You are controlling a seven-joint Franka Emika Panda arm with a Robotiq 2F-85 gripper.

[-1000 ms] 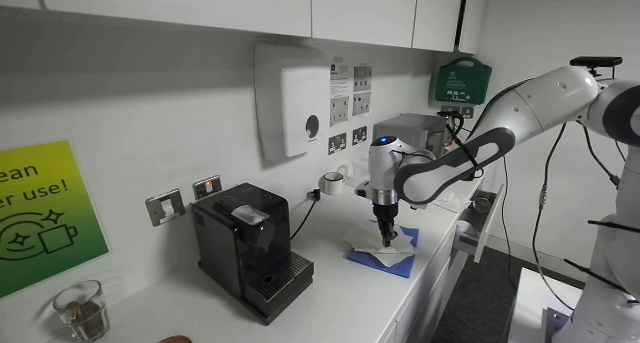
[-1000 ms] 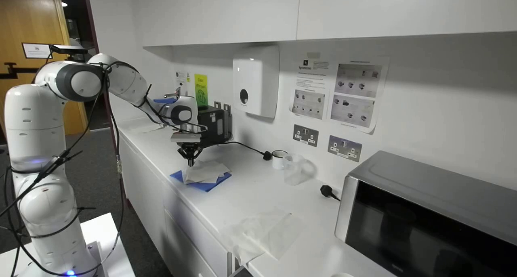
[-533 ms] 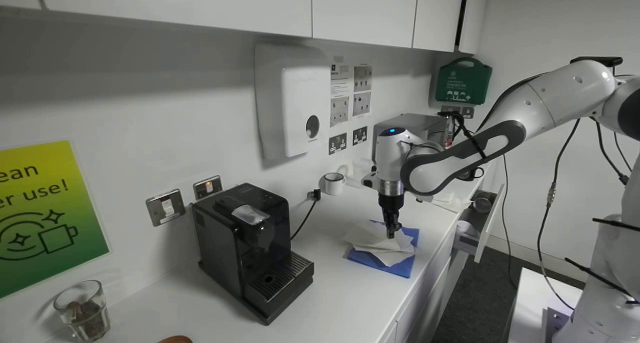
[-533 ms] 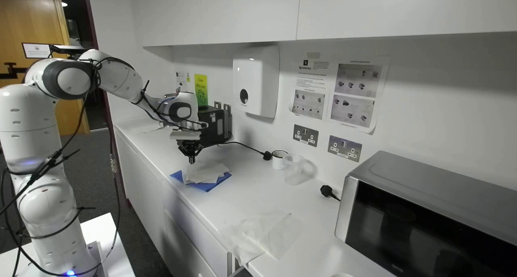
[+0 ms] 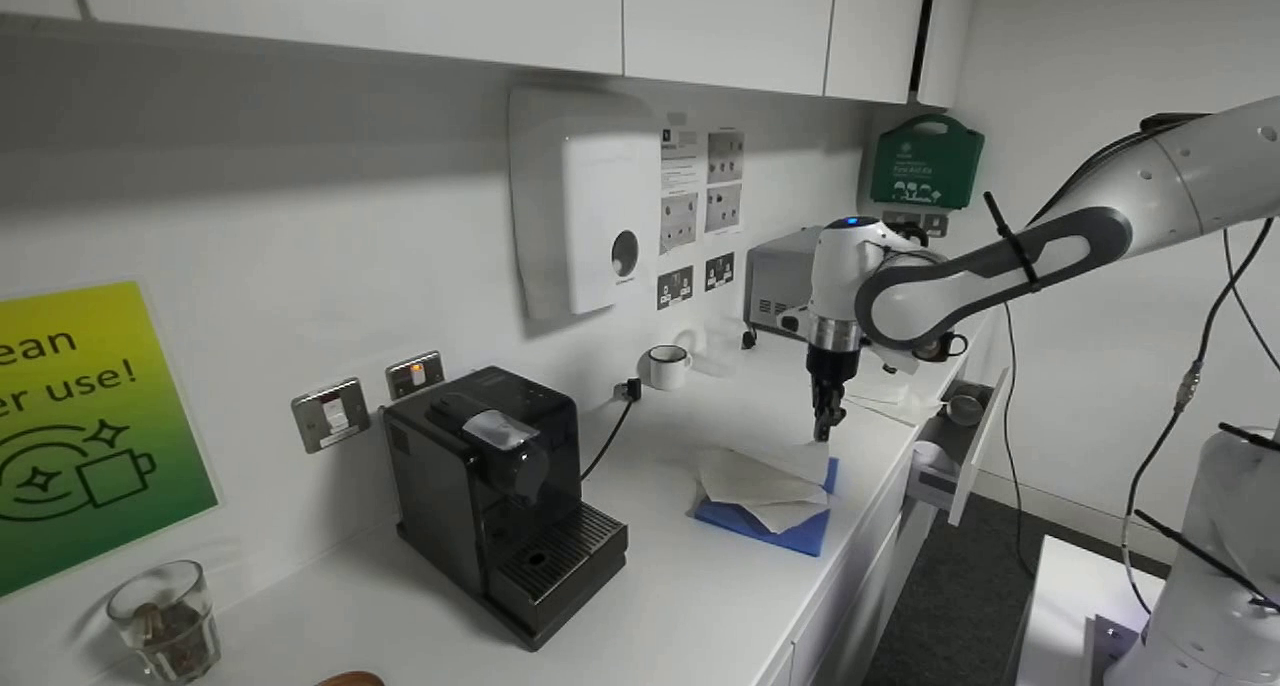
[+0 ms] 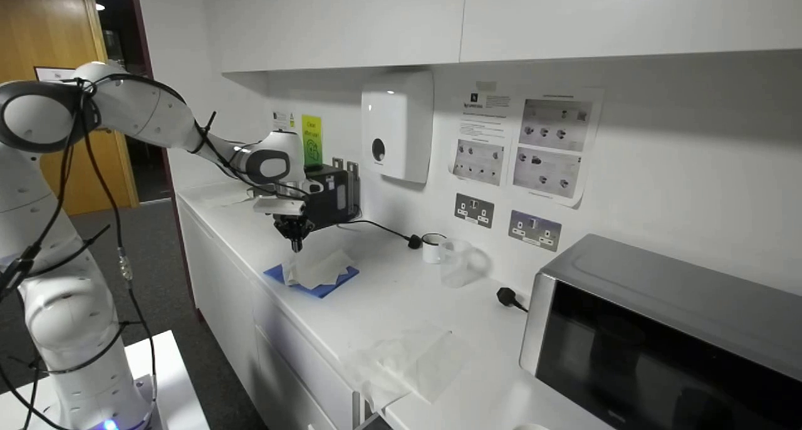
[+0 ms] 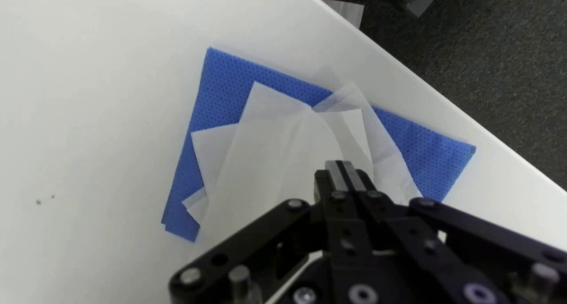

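Observation:
My gripper (image 7: 340, 164) is shut, its two fingertips almost together, on a thin white paper sheet (image 7: 266, 162). The sheet's near part rises to the fingertips and casts a curved shadow on the sheets below. In an exterior view the gripper (image 5: 822, 434) hangs just above the pile with the lifted sheet (image 5: 800, 459) at its tips. More crumpled white sheets (image 5: 760, 491) lie flat under it. They rest on a folded blue cloth (image 7: 221, 87) on the white counter. In an exterior view the gripper (image 6: 296, 247) is over the left side of the pile (image 6: 316, 270).
A black coffee machine (image 5: 480, 506) stands beside the pile. A white mug (image 6: 432, 248) and a clear plastic cup (image 6: 455, 267) stand by the wall. A microwave (image 6: 626, 330) and thin plastic sheeting (image 6: 413, 361) are farther along. A drawer (image 5: 945, 466) is open below the counter's front edge.
My gripper has risen from the pile and moved away from the coffee machine. Part of a white sheet has lifted with it. The blue cloth and the other sheets have barely moved.

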